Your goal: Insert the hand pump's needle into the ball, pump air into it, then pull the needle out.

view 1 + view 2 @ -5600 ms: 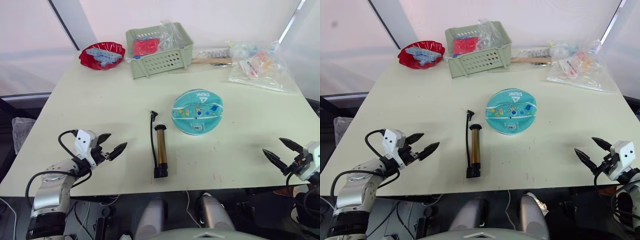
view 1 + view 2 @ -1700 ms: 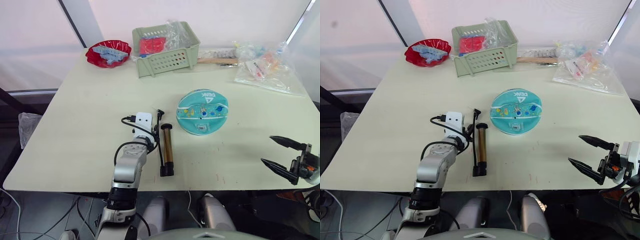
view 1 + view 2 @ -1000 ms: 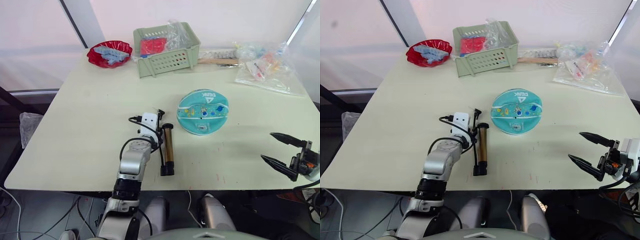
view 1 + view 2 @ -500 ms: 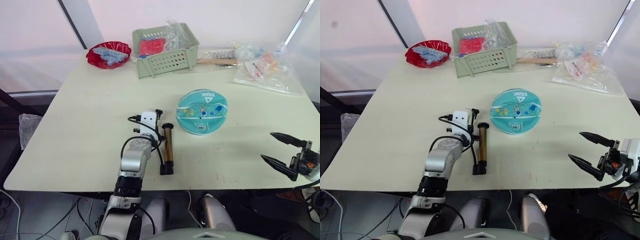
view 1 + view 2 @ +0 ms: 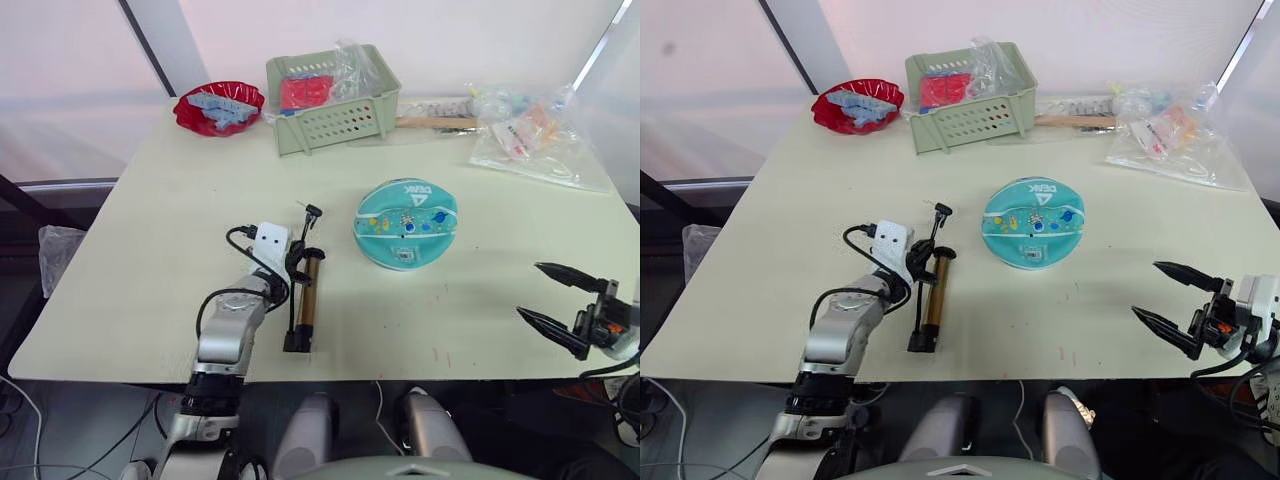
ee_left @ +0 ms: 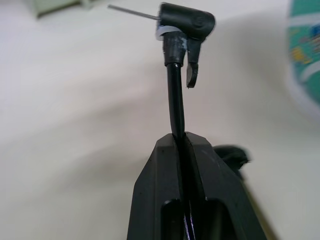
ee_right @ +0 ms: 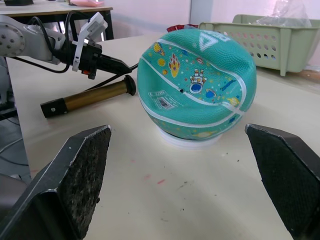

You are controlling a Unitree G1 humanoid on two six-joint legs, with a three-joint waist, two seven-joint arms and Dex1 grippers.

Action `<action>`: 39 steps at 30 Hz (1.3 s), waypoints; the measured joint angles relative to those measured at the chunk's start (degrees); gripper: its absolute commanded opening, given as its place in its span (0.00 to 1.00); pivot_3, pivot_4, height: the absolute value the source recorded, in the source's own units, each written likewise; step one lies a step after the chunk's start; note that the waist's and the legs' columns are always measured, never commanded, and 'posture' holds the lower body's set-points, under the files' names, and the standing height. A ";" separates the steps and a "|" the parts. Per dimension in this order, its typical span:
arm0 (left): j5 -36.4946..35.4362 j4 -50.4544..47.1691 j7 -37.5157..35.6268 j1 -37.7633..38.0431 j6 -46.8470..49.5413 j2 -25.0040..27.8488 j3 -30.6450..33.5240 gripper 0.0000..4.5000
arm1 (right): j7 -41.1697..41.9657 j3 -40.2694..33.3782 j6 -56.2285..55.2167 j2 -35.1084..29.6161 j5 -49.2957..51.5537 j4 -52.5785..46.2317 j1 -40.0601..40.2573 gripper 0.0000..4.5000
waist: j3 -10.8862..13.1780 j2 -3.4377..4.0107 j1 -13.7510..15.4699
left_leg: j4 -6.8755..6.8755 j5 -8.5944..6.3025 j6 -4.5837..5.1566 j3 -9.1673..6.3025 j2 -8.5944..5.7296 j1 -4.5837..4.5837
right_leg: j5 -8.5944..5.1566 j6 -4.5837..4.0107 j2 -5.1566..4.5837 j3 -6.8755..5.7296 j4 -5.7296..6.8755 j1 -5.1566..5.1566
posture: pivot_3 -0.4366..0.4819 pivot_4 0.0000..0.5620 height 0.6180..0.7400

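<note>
Pinching the thin black hose (image 6: pixel 175 107) between closed jaws, the left gripper (image 5: pixel 290 259) holds it up off the pale counter (image 5: pixel 170 230); the needle (image 6: pixel 132 12) juts sideways from its black fitting at the hose's tip; the hand pump (image 5: pixel 303 303) lies slanted just beside that gripper; the ball (image 5: pixel 405 222) rests on a white ring nearby, untouched; the right gripper (image 5: pixel 556 304) hovers near the counter's front edge, jaws spread wide.

A teal ball (image 5: pixel 405 223) with small colourful cartoon prints and a white triangle logo, a bronze-gold hand pump (image 5: pixel 303 304) with black caps and hose, a pale cream counter (image 5: pixel 180 220), a red bowl (image 5: pixel 218 106), a sage-green basket (image 5: pixel 335 112)
</note>
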 measured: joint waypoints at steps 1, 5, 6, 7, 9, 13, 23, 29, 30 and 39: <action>-0.90 -0.02 -1.79 0.42 -1.68 1.00 0.20 0.01 | 0.32 0.00 0.10 -0.01 0.21 -0.56 0.07 1.00 | 0.00 0.00 -0.02 | 0.00 0.00 0.00 -0.01 0.01 0.00 | 0.00 0.00 0.00 0.00 0.00 -0.01 | 0.48 0.27 0.97; -4.31 -1.27 -9.23 0.92 -7.53 3.63 0.96 0.01 | 0.45 0.03 1.52 -0.01 1.17 -3.24 0.49 1.00 | 0.01 0.01 0.00 | 0.00 0.00 0.00 0.00 0.02 -0.01 | 0.00 0.00 -0.02 0.00 0.00 0.00 | 0.48 0.27 0.97; -5.02 -1.86 -10.84 1.29 -8.58 4.17 0.95 0.01 | 0.43 0.03 1.86 -0.01 1.18 -3.76 0.63 1.00 | 0.01 0.01 -0.01 | 0.00 0.00 0.00 0.00 0.02 0.00 | 0.00 0.00 -0.02 0.00 0.00 0.00 | 0.48 0.27 0.97; -6.14 -2.37 -12.85 1.67 -9.64 4.66 0.95 0.01 | 0.36 0.04 2.19 -0.01 1.16 -4.15 0.75 1.00 | 0.01 0.01 -0.01 | 0.00 0.00 0.01 0.01 0.03 0.00 | 0.00 0.00 -0.02 0.00 0.00 0.00 | 0.48 0.27 0.97; -7.55 -2.90 -15.32 1.99 -10.84 4.86 0.93 0.01 | 0.33 0.08 2.32 -0.01 1.15 -4.57 0.95 1.00 | 0.01 0.02 0.00 | 0.00 0.00 0.01 0.00 0.03 -0.01 | 0.00 0.00 -0.02 0.00 0.00 0.00 | 0.48 0.27 0.97; -9.62 -4.07 -19.52 3.07 -12.24 5.98 0.42 0.01 | 0.31 0.19 2.40 0.00 1.14 -4.97 1.02 1.00 | 0.02 0.02 -0.03 | 0.00 0.00 0.01 0.00 0.03 0.00 | 0.00 0.00 -0.01 -0.01 0.00 0.00 | 0.48 0.27 0.97; -14.34 -6.85 -34.94 0.41 -12.53 9.64 -6.19 0.01 | -7.34 1.96 5.06 2.65 0.81 -11.90 2.21 1.00 | 0.04 0.04 -0.03 | 0.00 0.00 0.02 0.07 0.02 -0.02 | 0.00 -0.01 0.04 -0.05 0.00 0.00 | 0.48 0.27 0.97; -11.99 -4.03 -36.19 -3.69 -13.87 6.52 -11.58 0.01 | -17.43 4.49 11.92 4.26 1.00 -19.53 2.27 1.00 | 0.04 0.04 -0.21 | 0.00 0.00 0.02 0.02 0.01 -0.01 | 0.00 0.00 0.06 0.01 0.00 -0.02 | 0.48 0.27 0.97; -11.52 -3.51 -36.13 -3.89 -14.02 5.74 -12.55 0.01 | -19.85 4.98 13.73 4.38 1.05 -21.21 2.28 1.00 | 0.04 0.04 -0.20 | 0.00 0.00 0.02 0.00 0.01 -0.01 | 0.00 -0.01 0.07 0.00 0.01 -0.02 | 0.48 0.27 0.97; -6.95 1.67 -34.10 -7.16 -16.51 0.36 -16.92 0.01 | -40.74 9.31 31.98 6.13 8.17 -36.41 2.50 1.00 | 0.03 0.04 -0.05 | 0.01 0.00 0.02 -0.08 -0.01 -0.07 | -0.01 0.00 0.06 -0.05 0.00 -0.02 | 0.48 0.27 0.97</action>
